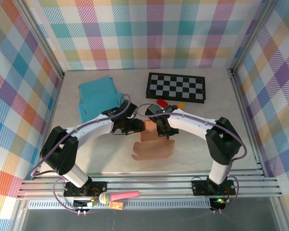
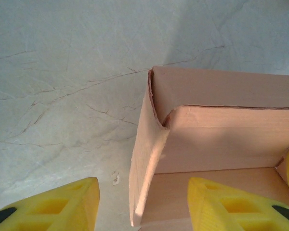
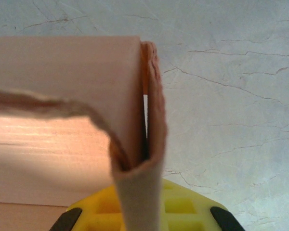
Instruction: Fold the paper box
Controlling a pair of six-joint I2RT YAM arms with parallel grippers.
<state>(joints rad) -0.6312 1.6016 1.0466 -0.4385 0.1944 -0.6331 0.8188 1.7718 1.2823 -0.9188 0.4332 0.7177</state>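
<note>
The tan paper box [image 1: 153,149] lies partly folded in the middle of the table, between both grippers. My left gripper [image 1: 138,127] is at its left side. In the left wrist view the yellow fingers [image 2: 72,202] stand open astride the box's upright left wall [image 2: 144,159], one outside and one inside, touching neither face. My right gripper [image 1: 160,129] is at the box's right side. In the right wrist view it [image 3: 140,211] is shut on the doubled-over right wall [image 3: 139,187], which rises straight out of the yellow jaws.
A flat blue cardboard sheet [image 1: 98,98] lies at the back left. A black-and-white checkerboard [image 1: 176,86] lies at the back right, with small red [image 1: 161,102] and yellow [image 1: 180,104] pieces in front of it. A pink microphone [image 1: 118,196] rests on the near rail.
</note>
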